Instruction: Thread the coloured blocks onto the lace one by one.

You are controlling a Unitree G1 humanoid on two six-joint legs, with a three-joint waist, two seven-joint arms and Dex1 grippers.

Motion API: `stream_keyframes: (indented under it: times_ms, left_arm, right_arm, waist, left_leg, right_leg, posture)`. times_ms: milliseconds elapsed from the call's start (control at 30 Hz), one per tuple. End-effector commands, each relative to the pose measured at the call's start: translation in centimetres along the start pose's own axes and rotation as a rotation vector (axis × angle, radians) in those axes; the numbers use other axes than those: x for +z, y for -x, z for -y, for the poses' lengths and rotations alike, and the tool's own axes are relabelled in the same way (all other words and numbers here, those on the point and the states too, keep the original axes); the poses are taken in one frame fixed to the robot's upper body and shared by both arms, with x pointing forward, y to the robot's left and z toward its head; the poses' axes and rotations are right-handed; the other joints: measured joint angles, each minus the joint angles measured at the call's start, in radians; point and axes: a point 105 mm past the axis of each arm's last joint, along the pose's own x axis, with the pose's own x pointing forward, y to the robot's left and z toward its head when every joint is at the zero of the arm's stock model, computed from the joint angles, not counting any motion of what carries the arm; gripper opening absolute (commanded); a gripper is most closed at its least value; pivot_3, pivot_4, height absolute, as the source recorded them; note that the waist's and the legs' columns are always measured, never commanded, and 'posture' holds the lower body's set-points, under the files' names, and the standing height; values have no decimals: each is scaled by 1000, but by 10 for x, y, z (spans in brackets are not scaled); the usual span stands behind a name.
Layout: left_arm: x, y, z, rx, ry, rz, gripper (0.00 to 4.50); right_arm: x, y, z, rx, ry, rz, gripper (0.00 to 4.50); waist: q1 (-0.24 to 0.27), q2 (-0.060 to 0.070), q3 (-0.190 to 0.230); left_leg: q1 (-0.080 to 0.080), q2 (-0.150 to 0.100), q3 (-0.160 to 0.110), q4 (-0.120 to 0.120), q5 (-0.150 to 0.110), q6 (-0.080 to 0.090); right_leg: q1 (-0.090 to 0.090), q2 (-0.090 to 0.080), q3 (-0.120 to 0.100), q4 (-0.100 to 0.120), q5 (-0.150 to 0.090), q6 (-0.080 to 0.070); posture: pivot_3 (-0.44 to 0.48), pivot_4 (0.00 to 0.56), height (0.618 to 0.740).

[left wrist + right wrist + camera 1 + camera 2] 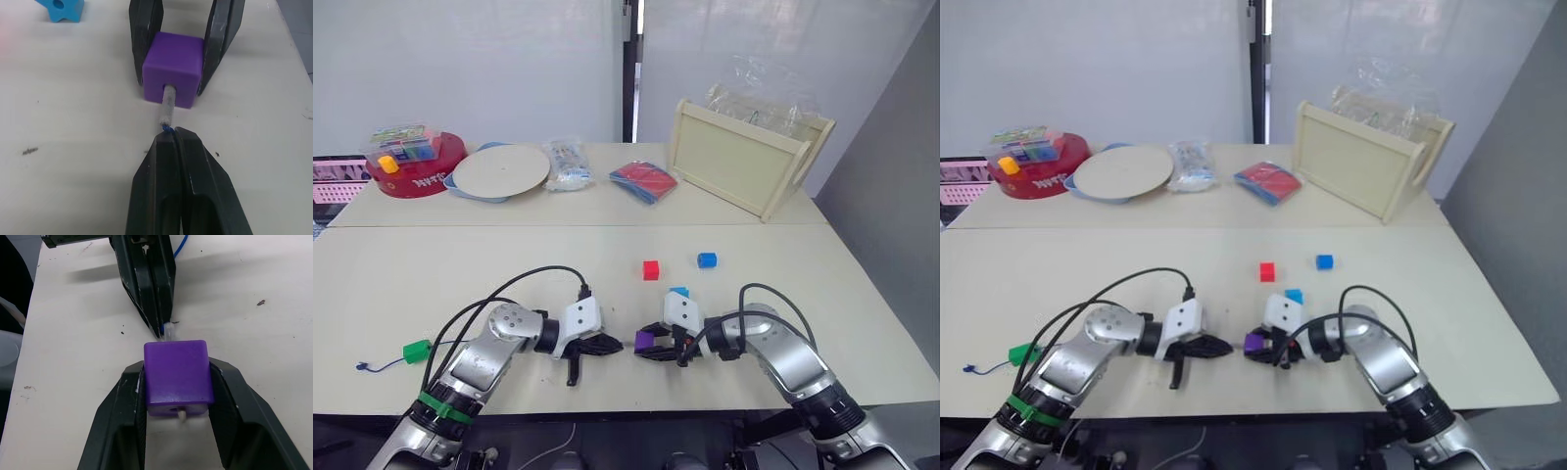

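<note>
Your right end effector (177, 396) is clamping the purple block (178, 376) between its two fingers, just above the counter (460, 264) near the front edge. Your left end effector (172, 134) is pinched fully closed on the lace (167, 128), right where the blue cord meets its pale stiff tip (167, 106). That tip is sitting inside the purple block's hole, and in the right wrist view its end is poking out of the hole on the block's near face. The two end effectors are facing each other, almost touching.

The light blue block (678, 292) is lying just behind your right end effector. The red block (651, 269) and the dark blue block (707, 259) are resting a little farther back, close to each other but apart. The green block (416, 351) is lying well off to your left, near the counter's front edge, and the lace's end is trailing out from it further left.
</note>
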Motion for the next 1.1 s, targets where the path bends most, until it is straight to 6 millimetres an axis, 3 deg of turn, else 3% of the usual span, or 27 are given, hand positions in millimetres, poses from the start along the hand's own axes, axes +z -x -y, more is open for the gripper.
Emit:
stream_keyframes:
  times_ms: [33, 200, 467, 867, 967, 1033, 1100]
  left_arm:
    - [18, -10, -4, -10, -42, 46, 36]
    - [27, -17, 1, -50, -51, 65, 36]
    - [17, -7, -7, 0, -38, -1, 36]
    - [17, 13, -6, 1, -66, -37, 3756]
    - [21, 9, -5, -1, -64, -19, 3756]
    - [24, 3, -3, -10, -72, -13, 3800]
    - [24, -1, -3, -16, -79, -15, 3800]
  right_arm:
    - [-4, -5, -8, 27, -21, -9, 1173]
    - [-2, -7, -8, 23, -20, -8, 1173]
    - [-4, -8, -9, 24, -28, -14, 1173]
    - [-4, -7, -10, 23, -37, -19, 1173]
    - [-3, -7, -9, 19, -36, -13, 1173]
    - [1, -5, -8, 8, -40, 3, 2249]
    - [4, -2, -8, 2, -50, 16, 2930]
  waist:
    - [-1, 0, 0]
    - [1, 0, 0]
    - [0, 0, 0]
    - [-2, 0, 0]
    - [-3, 0, 0]
    - [-1, 0, 0]
    - [1, 0, 0]
  left_leg:
    - [0, 0, 0, 0, 0, 0]
    - [0, 0, 0, 0, 0, 0]
    - [1, 0, 0, 1, 0, 0]
    - [1, 0, 0, 0, 0, 0]
    - [1, 0, 0, 0, 0, 0]
    - [1, 0, 0, 0, 0, 0]
    - [-1, 0, 0, 0, 0, 0]
  right_leg:
    - [0, 0, 0, 0, 0, 0]
    - [0, 0, 0, 0, 0, 0]
    - [1, 0, 0, 0, 0, 0]
    - [1, 0, 0, -1, 0, 0]
    - [1, 0, 0, -1, 0, 0]
    - [1, 0, 0, -1, 0, 0]
    - [0, 0, 0, -1, 0, 0]
  posture:
    - [0, 150, 740]
    - [0, 150, 740]
    - [0, 150, 740]
    - [0, 150, 740]
    - [0, 150, 740]
    - [0, 150, 740]
    - [0, 150, 740]
